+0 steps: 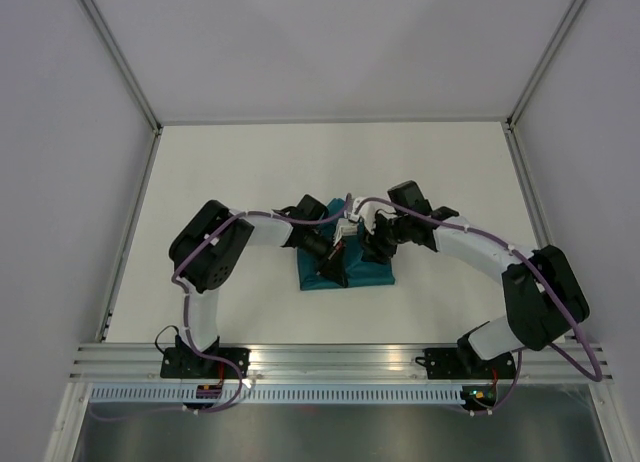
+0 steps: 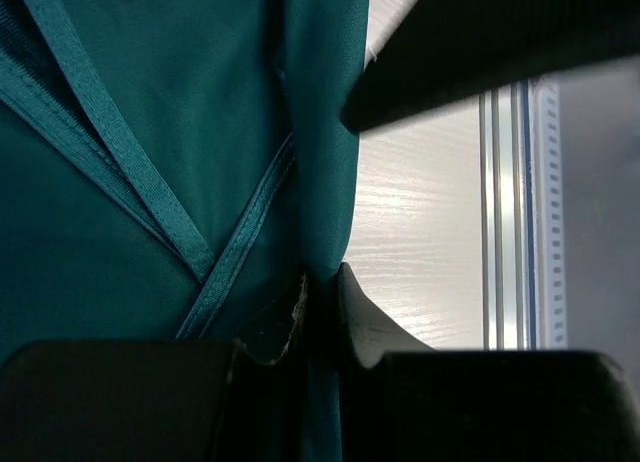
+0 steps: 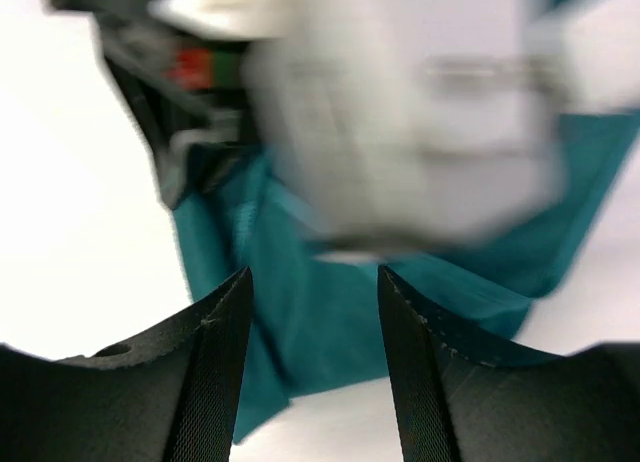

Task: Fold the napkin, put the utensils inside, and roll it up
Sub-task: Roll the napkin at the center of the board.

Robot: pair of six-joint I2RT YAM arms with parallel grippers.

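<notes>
Napkin [image 1: 375, 276] partly hidden; left claw [image 2: 322, 294] pinching fold; right claw [image 3: 314, 284] parted.

SURROUNDINGS | we note a white table [image 1: 250, 182] with faint wood grain | a ribbed aluminium rail [image 1: 330, 357] runs along its near edge | a slotted strip [image 1: 330, 393] sits nearer still | plain white walls [image 1: 330, 42] and grey metal struts [image 1: 112, 47] enclose the table

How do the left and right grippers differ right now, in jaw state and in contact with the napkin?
The left gripper is shut, pinching a fold of the napkin. The right gripper is open, its jaws apart with nothing between them. The left gripper touches the napkin, while the right gripper appears to hang above it without contact. Both are over the same napkin.
</notes>
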